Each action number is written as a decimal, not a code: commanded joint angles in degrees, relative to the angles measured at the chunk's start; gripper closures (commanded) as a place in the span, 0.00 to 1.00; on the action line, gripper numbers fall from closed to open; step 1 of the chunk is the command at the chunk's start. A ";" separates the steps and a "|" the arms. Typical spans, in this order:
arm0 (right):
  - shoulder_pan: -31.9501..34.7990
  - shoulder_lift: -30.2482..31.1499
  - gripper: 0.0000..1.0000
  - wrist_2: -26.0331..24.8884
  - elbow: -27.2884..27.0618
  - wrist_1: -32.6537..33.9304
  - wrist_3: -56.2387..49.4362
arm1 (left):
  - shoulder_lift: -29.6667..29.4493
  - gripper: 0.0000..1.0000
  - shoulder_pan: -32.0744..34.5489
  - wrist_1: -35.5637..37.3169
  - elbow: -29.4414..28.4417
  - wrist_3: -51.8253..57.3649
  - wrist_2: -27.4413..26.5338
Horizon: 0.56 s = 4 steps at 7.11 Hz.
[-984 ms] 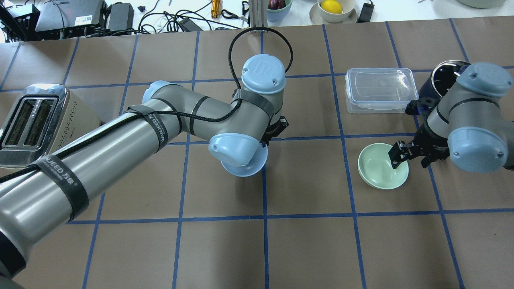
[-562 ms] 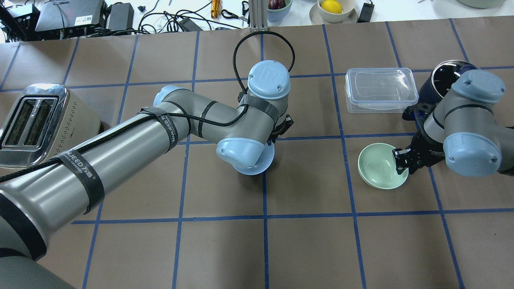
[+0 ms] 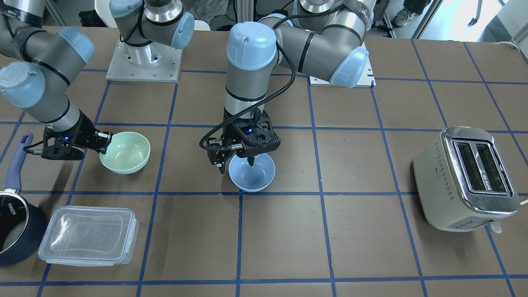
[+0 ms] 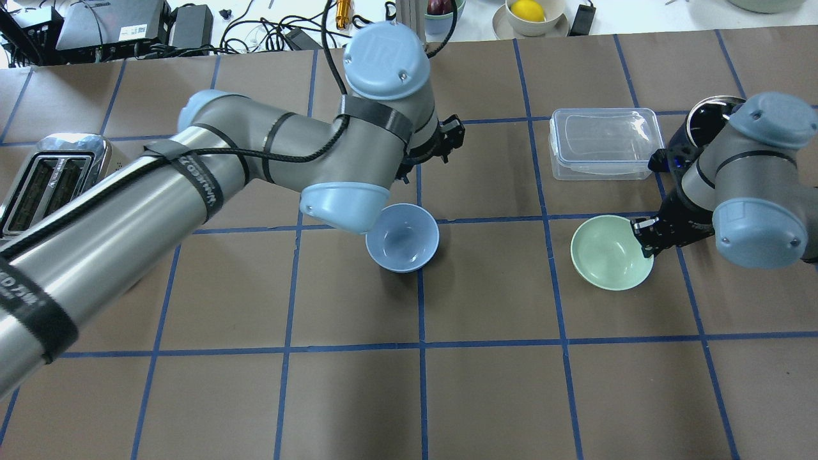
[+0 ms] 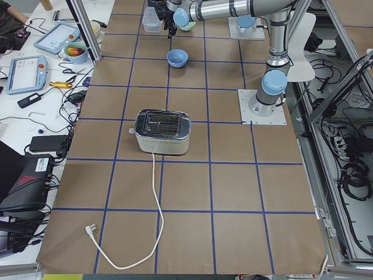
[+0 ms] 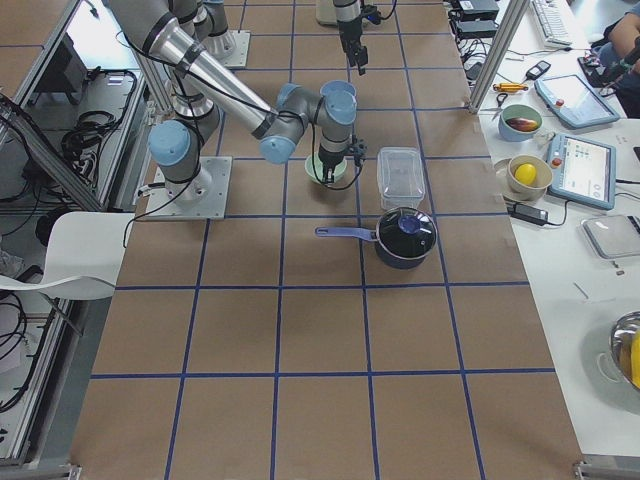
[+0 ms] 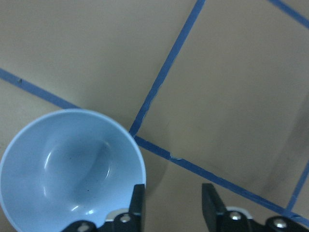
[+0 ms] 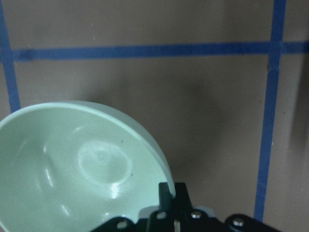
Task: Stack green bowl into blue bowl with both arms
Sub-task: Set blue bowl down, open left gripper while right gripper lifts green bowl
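The blue bowl (image 4: 402, 237) stands upright near the table's middle and also shows in the front view (image 3: 252, 174) and the left wrist view (image 7: 67, 169). My left gripper (image 3: 236, 161) hangs well above its rim, open and empty, its fingers (image 7: 139, 193) apart. The green bowl (image 4: 610, 252) is to the right, also in the front view (image 3: 125, 152). My right gripper (image 4: 644, 241) is shut on its near rim, fingers (image 8: 166, 193) pinching the edge. The bowl looks level.
A clear lidded plastic container (image 4: 604, 142) and a navy saucepan (image 4: 703, 124) sit just beyond the green bowl. A toaster (image 4: 38, 185) stands at the far left. Cables and dishes lie on the white bench behind the table.
My left arm has drawn up and back, uncovering the blue bowl, which shifted slightly right. My right gripper closed on the green bowl's rim, and the bowl levelled out.
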State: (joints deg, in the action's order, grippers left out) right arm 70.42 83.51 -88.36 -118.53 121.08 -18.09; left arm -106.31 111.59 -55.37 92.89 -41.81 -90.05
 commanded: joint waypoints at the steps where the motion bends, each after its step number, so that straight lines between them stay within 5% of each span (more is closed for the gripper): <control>1: 6.01 0.17 1.00 3.88 8.89 -7.49 7.50 | 9.50 0.00 -8.27 -16.60 -2.00 20.97 -0.39; 4: 20.16 -0.80 1.00 11.59 11.92 -7.88 26.11 | 16.21 0.00 -21.21 -33.35 -7.02 41.68 -0.39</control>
State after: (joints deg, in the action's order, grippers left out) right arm 85.23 83.05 -81.12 -107.33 113.29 0.41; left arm -92.34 95.09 -82.48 87.61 -7.10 -90.42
